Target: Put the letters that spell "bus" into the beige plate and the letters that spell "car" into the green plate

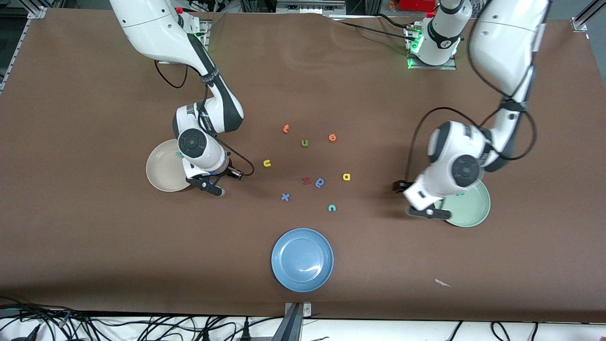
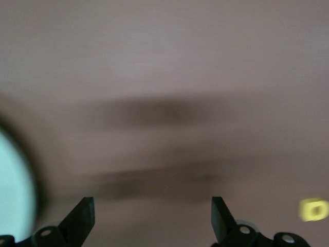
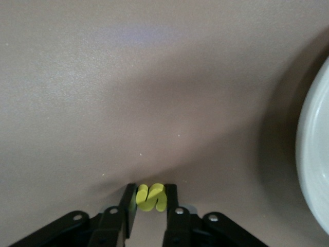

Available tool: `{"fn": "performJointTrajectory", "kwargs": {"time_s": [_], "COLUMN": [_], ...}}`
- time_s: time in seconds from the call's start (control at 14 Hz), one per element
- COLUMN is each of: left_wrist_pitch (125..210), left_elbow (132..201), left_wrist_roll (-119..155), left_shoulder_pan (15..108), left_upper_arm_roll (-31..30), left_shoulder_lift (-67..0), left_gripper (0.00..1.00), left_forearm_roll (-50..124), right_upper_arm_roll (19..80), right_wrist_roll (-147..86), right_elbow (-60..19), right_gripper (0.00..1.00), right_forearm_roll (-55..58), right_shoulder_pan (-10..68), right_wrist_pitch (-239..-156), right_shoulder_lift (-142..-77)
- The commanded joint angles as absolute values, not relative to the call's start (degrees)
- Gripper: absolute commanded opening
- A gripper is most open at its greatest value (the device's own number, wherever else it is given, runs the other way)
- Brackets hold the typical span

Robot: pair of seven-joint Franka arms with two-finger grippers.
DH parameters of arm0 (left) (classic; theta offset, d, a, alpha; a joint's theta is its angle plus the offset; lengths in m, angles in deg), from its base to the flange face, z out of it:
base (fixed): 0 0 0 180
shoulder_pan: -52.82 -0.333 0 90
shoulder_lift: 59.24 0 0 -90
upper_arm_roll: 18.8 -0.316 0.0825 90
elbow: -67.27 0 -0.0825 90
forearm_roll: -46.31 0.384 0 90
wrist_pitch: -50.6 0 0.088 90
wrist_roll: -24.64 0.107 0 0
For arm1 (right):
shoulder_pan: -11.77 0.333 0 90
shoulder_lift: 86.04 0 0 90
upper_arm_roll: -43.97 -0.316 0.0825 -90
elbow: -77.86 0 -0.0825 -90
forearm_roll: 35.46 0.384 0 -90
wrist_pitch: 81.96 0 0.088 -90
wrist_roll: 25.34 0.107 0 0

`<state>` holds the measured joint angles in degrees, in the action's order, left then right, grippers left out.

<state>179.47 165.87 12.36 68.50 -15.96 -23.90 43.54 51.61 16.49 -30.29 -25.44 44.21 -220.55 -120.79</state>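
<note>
Letters are scattered over the middle of the brown desk (image 1: pixel 94 227). The right gripper (image 3: pixel 150 206) is seen low over the desk just beside the beige plate (image 1: pixel 161 170), at that plate's edge toward the left arm's end; its fingers (image 3: pixel 127 203) are clamped together on the yellow s (image 3: pixel 151 197), which is pinched between the pads. A small teal piece (image 1: pixel 179 154) is glimpsed on the beige plate's rim area, mostly hidden by the right arm; its shape cannot be made out. The left gripper (image 2: pixel 153 218) is held over the desk at the edge of the green plate (image 1: pixel 471 208), with its fingers (image 2: pixel 82 216) spread wide apart and nothing between them. A teal fragment (image 1: pixel 460 194) is visible in the green plate, partly covered by the left arm. On the desk between the two plates, the yellow u (image 1: pixel 267 163) lies toward the right arm's end, the yellow a (image 1: pixel 346 177) toward the left arm's end, and the teal c (image 1: pixel 332 208) nearer the front camera than the a. An olive-green u (image 1: pixel 304 143), an orange e (image 1: pixel 332 137), an orange letter (image 1: pixel 285 128), a red letter (image 1: pixel 306 180), a blue letter (image 1: pixel 320 182) touching or just beside the red one, and a blue x (image 1: pixel 285 197) are also noted. The blue plate (image 1: pixel 302 259) sits near the desk's front edge.
</note>
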Motion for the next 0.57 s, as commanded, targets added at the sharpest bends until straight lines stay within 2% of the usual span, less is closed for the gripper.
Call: {"fn": "performJointTrajectory", "kwargs": {"time_s": [0.0, 0.14, 0.36, 0.5], "left_wrist_pitch": [181.4, 183.3, 188.8, 190.5], "left_elbow": [164.4, 164.1, 164.9, 165.6], "left_wrist_roll": [6.4, 1.8, -2.8, -4.8], "left_shoulder_pan": [73.1, 76.9, 81.2, 82.3], "left_upper_arm_roll": [-16.7, -16.7, -16.8, -16.8], "left_shoulder_lift": [-22.1, -21.4, -19.6, -19.3], "left_gripper": [1.0, 1.0, 0.99, 0.97], "left_forearm_roll": [42.0, 41.3, 41.5, 41.6], "right_upper_arm_roll": [52.0, 54.0, 60.9, 65.4], "right_wrist_roll": [15.7, 13.6, -0.6, -8.2], "right_elbow": [-30.5, -29.9, -29.9, -30.9], "right_gripper": [0.01, 0.01, 0.01, 0.03], "right_forearm_roll": [-25.3, -25.5, -25.4, -25.1], "right_shoulder_pan": [44.2, 44.2, 44.1, 43.9], "right_wrist_pitch": [-220.4, -215.1, -205.3, -202.7], "right_shoulder_lift": [-119.6, -116.6, -112.9, -112.1]}}
